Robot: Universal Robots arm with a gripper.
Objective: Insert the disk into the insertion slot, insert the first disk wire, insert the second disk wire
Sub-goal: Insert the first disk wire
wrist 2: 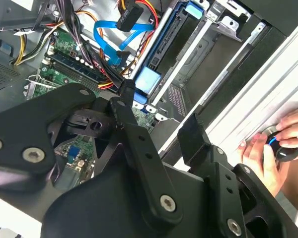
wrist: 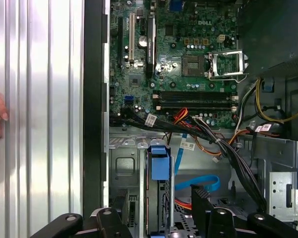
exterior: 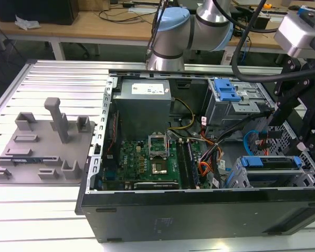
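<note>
The disk [exterior: 270, 164] sits in its blue carrier inside the insertion slot [exterior: 235, 176], the grey perforated cage at the open computer case's [exterior: 199, 218] near corner, on the exterior view's right. The second disk wire [wrist 2: 109, 37], light blue, loops just beside the disk's edge. The first disk wire's [wrist 2: 129, 17] dark plug hangs near it; whether either plug is seated cannot be told. The pincer [wrist 2: 159, 111] hovers above the carrier's blue tab, fingers [wrist 2: 126, 91] apart, clamped on nothing. The motherboard [wrist: 188, 59] lies beyond the wires. The case rests on a ribbed metal tabletop [exterior: 42, 210] alongside a grey fixture tray [exterior: 42, 142]. A person's hand [wrist 2: 283, 144] rests on a small round device at the tabletop's edge.
</note>
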